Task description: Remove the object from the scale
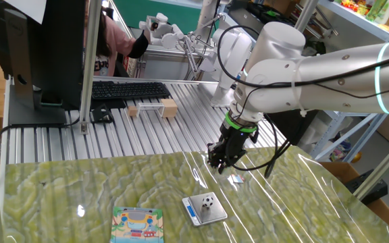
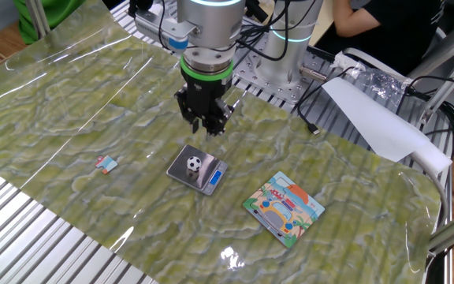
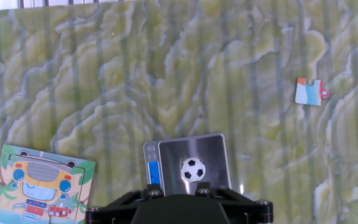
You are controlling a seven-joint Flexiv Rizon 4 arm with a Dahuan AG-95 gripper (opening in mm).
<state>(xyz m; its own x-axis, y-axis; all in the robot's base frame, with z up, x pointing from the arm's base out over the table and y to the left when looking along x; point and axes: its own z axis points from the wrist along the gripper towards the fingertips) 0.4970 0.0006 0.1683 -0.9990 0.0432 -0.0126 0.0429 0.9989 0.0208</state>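
The soccer-patterned ball (image 1: 209,200) sits in the middle of the scale's silver platform (image 1: 214,214), which has a blue display strip on one edge. It also shows in the other fixed view, ball (image 2: 194,164) on scale (image 2: 208,181), and in the hand view, ball (image 3: 193,169) on scale (image 3: 214,151). My gripper (image 1: 220,164) hangs above the mat, behind the scale and apart from the ball; in the other fixed view the gripper (image 2: 208,128) has its fingers spread and empty. The hand view shows only the gripper's black base at the bottom edge.
A colourful picture card (image 1: 138,225) lies flat beside the scale, also in the other fixed view (image 2: 284,209) and the hand view (image 3: 39,186). A small white-blue scrap (image 1: 237,179) lies on the green mat, seen too in the hand view (image 3: 309,92). A keyboard (image 1: 130,90) sits behind the mat.
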